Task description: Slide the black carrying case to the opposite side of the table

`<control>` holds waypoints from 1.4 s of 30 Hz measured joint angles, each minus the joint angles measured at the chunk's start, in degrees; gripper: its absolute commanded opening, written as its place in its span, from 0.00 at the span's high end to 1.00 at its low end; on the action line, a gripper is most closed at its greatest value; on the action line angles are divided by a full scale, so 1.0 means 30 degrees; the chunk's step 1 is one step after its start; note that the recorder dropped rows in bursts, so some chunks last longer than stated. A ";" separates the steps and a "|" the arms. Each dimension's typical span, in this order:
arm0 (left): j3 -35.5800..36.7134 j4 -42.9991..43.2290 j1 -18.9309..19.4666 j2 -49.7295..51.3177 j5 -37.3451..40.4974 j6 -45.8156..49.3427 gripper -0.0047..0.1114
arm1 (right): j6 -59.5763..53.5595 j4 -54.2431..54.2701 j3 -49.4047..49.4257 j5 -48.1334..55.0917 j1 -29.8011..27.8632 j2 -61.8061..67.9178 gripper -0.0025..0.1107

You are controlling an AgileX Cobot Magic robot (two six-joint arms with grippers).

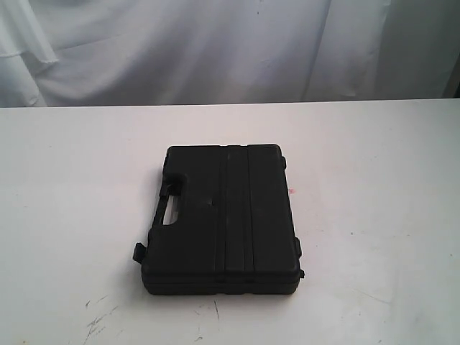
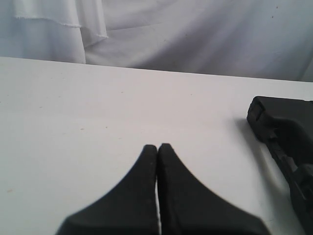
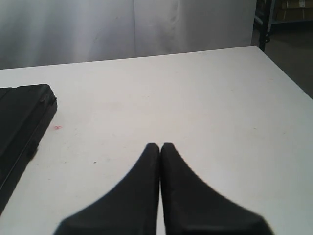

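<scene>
So the flat black hard-plastic carrying case (image 1: 224,219) is seen lying on its broad side roughly mid-table on the wide white tabletop (image 1: 374,180). Its handle cut-out (image 1: 169,208) is turned to the left of the exterior view, and a tiny pink spot (image 1: 291,191) is just beside its right edge. Neither arm is caught in that view.

The left gripper (image 2: 157,147) is shown pinched closed with nothing between its fingers, hung over bare table, and the case is off to one side, not touched. Same deal for the right gripper (image 3: 160,146): fingers pressed together, empty, well clear of the case. So the push looks not yet begun.

For a clean slide, closed fingertips would probably best be set low against a long side wall, near its middle, so the case isn't spun. The handle and the small latch tab (image 1: 137,250) are better avoided, since a tip could get snagged there. Pressure should be applied level and steady, so nothing gets tipped.
</scene>
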 measured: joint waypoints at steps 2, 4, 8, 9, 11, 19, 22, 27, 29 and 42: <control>0.0000 0.0000 0.0000 0.0000 0.0000 0.0000 0.96 | -0.0041 0.0000 0.0000 0.0000 0.0000 0.0000 0.98; 0.0000 0.0000 0.0000 0.0000 0.0000 0.0000 0.96 | -0.0041 0.0000 0.0000 0.0000 0.0000 0.0000 0.98; 0.0000 0.0000 0.0000 0.0000 0.0000 0.0000 0.96 | -0.0041 0.0000 0.0000 0.0000 0.0000 0.0000 0.98; 0.0000 0.0000 0.0000 0.0000 0.0000 0.0000 0.96 | -0.0041 0.0000 0.0000 0.0031 0.0000 0.0000 0.98; 0.0000 0.0000 0.0000 0.0000 0.0000 0.0000 0.96 | -0.0041 0.0000 0.0000 0.0031 0.0000 0.0000 0.98; 0.0000 0.0000 0.0000 0.0000 0.0000 0.0000 0.96 | -0.0041 0.0000 0.0000 0.0031 0.0000 0.0000 0.98; 0.0000 0.0000 0.0000 0.0000 0.0000 0.0000 0.96 | -0.0041 0.0000 0.0000 0.0031 0.0000 0.0000 0.98; 0.0000 0.0000 0.0000 0.0000 0.0000 0.0000 0.96 | -0.0041 0.0000 0.0000 0.0031 0.0000 0.0000 0.98; 0.0000 0.0000 0.0000 0.0000 -0.0131 0.0000 0.96 | -0.0041 0.0000 0.0000 0.0031 0.0000 0.0000 0.98; 0.0000 0.0000 0.0000 0.0000 -0.7703 0.0000 0.96 | -0.0041 0.0000 0.0000 0.0031 0.0000 0.0000 0.98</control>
